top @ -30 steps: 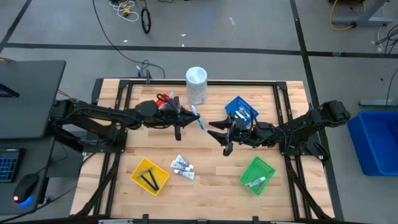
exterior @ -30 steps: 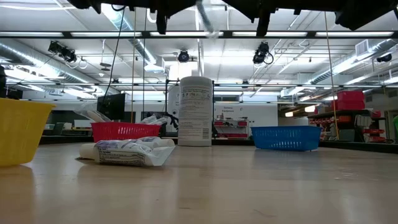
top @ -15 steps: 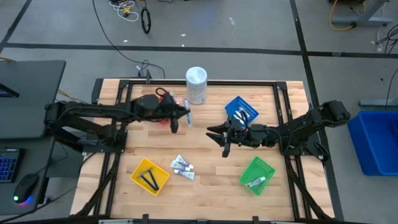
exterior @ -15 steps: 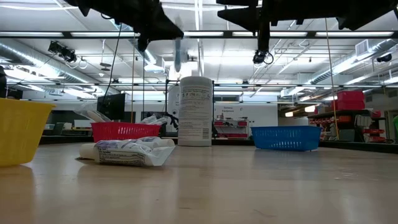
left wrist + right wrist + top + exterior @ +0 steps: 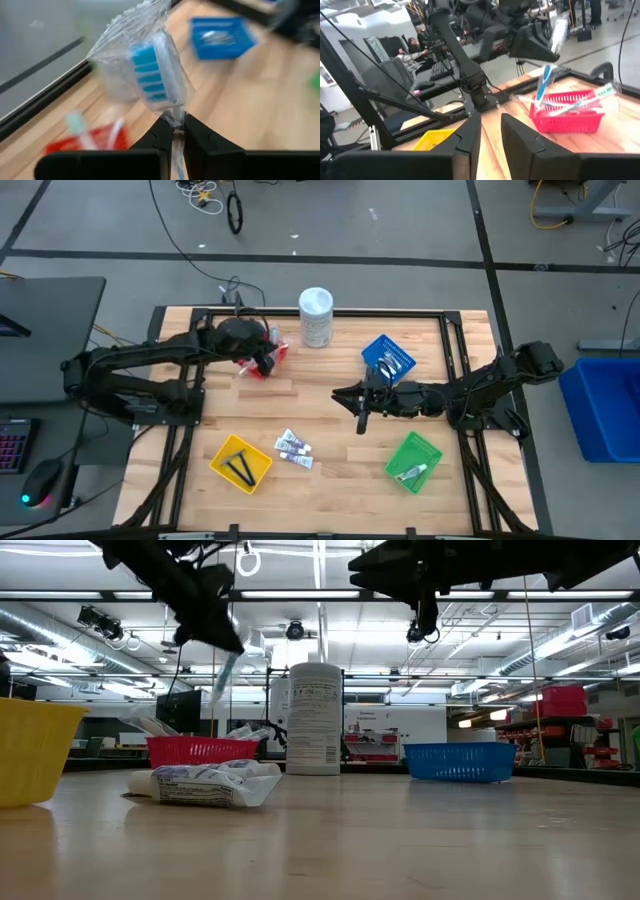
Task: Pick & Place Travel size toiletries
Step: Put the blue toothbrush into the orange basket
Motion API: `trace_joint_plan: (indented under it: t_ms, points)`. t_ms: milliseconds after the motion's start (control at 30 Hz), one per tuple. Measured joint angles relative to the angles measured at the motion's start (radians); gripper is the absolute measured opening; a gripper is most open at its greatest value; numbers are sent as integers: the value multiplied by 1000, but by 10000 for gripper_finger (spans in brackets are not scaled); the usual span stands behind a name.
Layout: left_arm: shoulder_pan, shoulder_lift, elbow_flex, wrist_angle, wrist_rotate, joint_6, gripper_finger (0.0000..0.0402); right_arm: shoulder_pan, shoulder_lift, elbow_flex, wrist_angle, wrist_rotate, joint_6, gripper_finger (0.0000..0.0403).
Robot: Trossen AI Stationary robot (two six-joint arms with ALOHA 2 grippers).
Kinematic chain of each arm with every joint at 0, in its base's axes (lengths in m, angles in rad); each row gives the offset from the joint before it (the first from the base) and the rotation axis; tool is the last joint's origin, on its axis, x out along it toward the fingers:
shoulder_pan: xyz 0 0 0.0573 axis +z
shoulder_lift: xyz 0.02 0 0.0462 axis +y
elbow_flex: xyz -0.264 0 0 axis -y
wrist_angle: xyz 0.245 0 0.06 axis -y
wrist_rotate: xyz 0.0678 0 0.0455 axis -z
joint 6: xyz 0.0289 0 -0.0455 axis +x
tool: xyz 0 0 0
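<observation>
High view: left pincer (image 5: 268, 360) hangs over the red plastic basket (image 5: 262, 358) on the wooden worktop (image 5: 330, 420); right pincer (image 5: 362, 416) hovers mid-worktop beside the blue plastic basket (image 5: 388, 356), whether open or closed I cannot tell. Low view: a wrapped blue-and-white toothbrush (image 5: 224, 677) dangles above the red basket. Left wrist view: narrow fingers (image 5: 162, 134) pinch the toothbrush's clear wrapper.

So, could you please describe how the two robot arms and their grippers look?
Both arms are dark, nearly black, built of slim jointed segments with bulkier rounded joints. The left gripper has two flat black wedge-shaped fingers. The right gripper has two similar black fingers with squared, angular tips. No markings are readable on either.
</observation>
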Motion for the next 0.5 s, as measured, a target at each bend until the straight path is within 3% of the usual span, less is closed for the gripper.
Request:
trace_joint_plan:
  t_ms: [167,500]
  points:
    - [68,1,0,-115,-38,-13,28,0,0,0,-28,-1,18,69]
    - [189,9,0,-119,-20,0,28,0,0,0,-43,0,18,69]
